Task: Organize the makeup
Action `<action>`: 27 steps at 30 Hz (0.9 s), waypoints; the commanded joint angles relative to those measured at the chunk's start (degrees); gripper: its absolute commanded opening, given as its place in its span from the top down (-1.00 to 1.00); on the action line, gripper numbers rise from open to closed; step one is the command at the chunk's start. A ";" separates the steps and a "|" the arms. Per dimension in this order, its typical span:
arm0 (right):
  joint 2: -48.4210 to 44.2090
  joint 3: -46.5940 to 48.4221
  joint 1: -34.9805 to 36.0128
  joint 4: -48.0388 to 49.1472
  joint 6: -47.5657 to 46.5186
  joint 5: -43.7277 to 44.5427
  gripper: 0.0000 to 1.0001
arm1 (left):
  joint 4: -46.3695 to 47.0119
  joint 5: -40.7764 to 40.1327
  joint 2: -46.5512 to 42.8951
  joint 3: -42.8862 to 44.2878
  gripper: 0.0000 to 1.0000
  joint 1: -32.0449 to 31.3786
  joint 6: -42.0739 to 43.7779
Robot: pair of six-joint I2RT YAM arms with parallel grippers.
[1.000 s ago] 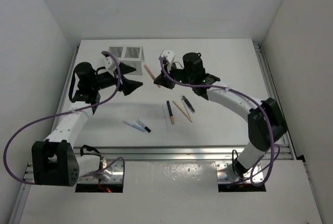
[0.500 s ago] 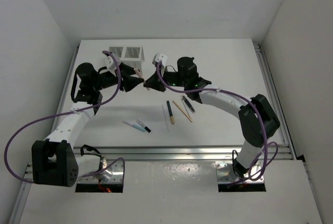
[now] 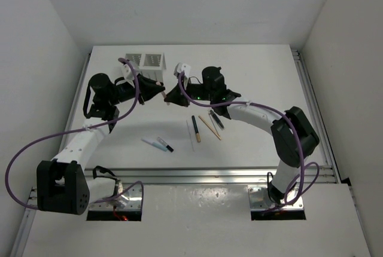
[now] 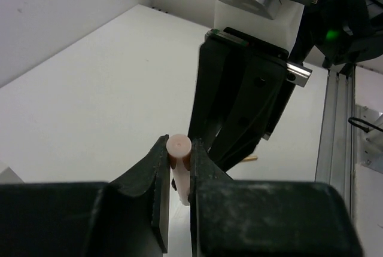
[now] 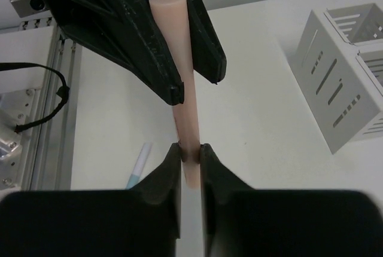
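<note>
A pink makeup stick (image 3: 158,82) hangs above the table between both grippers, just in front of the white slotted box (image 3: 145,61). My left gripper (image 4: 178,150) is shut on one end of the pink stick (image 4: 179,145). At its other end my right gripper (image 5: 190,151) is also shut on the pink stick (image 5: 181,77). The two grippers (image 3: 157,91) (image 3: 170,95) face each other tip to tip. More makeup lies on the table: a black stick with a gold end (image 3: 195,128), a tan one (image 3: 209,127), a dark one (image 3: 216,119), a thin white one (image 3: 190,134) and a pale blue one (image 3: 154,144).
The white slotted box (image 5: 341,89) has two compartments and stands at the back left of the table. A short black-tipped stick (image 3: 166,144) lies beside the pale blue one (image 5: 137,167). Metal rails run along the table's near and right edges.
My right arm carried the pink stick left towards my left gripper. The left gripper, open a second ago, has closed on the stick's free end.
</note>
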 commanded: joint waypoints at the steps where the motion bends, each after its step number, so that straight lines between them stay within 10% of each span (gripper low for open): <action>1: 0.09 1.09 0.26 4.19 1.41 0.70 0.55 | -0.78 -2.61 -0.22 -0.15 1.00 0.16 3.83; 5: 0.08 1.61 -0.09 0.34 -0.08 6.67 -0.94 | -4.21 -9.55 -0.22 0.73 1.00 0.16 8.75; 14: -4.21 -2.06 -5.36 -8.73 0.09 19.08 -1.00 | -2.11 -31.51 11.98 17.32 1.00 4.55 19.38; 27: -4.84 -3.04 -13.89 -22.35 1.94 26.02 -1.00 | 4.66 -40.95 35.89 33.69 1.00 8.77 19.66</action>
